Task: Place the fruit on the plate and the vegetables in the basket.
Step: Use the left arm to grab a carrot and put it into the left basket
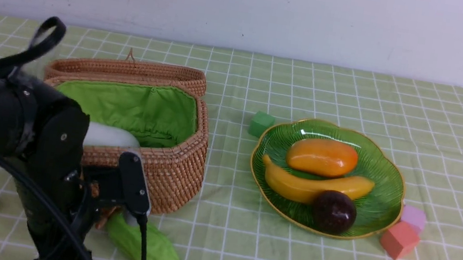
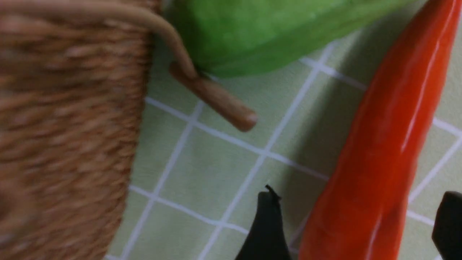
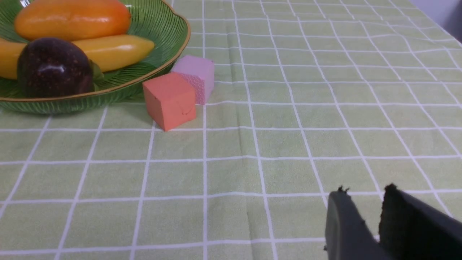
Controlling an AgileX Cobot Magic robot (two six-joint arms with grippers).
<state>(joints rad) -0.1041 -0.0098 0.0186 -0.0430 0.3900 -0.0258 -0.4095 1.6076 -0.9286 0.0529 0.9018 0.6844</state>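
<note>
I see the basket [image 1: 172, 162] is rough woven wicker, lined with soft green cloth [image 1: 139, 108]. The plate [image 1: 377, 205] looks like ribbed translucent glass with a shiny gold edge. The mango [image 1: 322, 156], banana [image 1: 309, 187], pepper [image 2: 382, 151] and gourd [image 1: 147, 243] are smooth and glossy. The bench has a matt checked tablecloth [image 3: 274, 144]. The cubes [image 3: 169, 99] look matt, like foam
</note>
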